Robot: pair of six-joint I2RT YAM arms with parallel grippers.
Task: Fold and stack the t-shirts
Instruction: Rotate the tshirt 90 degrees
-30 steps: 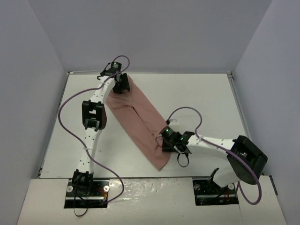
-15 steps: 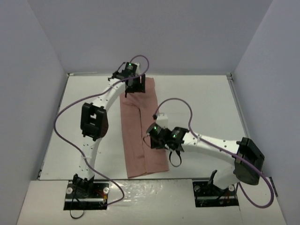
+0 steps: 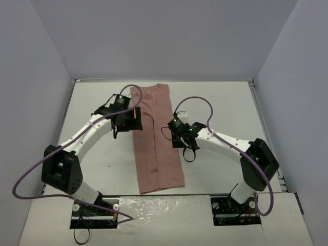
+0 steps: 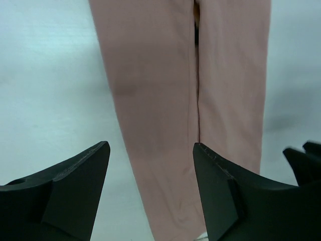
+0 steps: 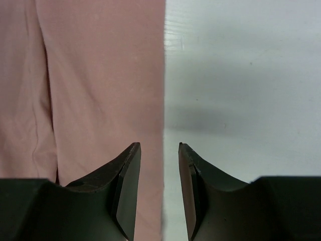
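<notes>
The salmon-pink t-shirt [image 3: 156, 154] lies flat on the white table as a long narrow strip, both sides folded in to a seam down the middle, running from the far edge toward me. My left gripper [image 3: 134, 119] hovers at the strip's left edge near its far half. In the left wrist view it [image 4: 150, 146] is open wide, with the t-shirt [image 4: 150, 75] lying below and nothing held. My right gripper [image 3: 177, 134] is at the strip's right edge. Seen from its wrist, it [image 5: 159, 145] is open with a narrow gap, straddling the t-shirt's [image 5: 100, 75] straight right edge.
The table [image 3: 225, 107] is bounded by grey-blue walls on the left, far and right sides. Purple cables [image 3: 197, 100] loop above both arms. A black piece of the right arm [image 4: 306, 160] shows at the right margin of the left wrist view.
The strip swung from a diagonal to lie straight front to back. My left gripper opened, let go of the far end and drew back along the left edge. My right gripper moved farther along the right edge.
</notes>
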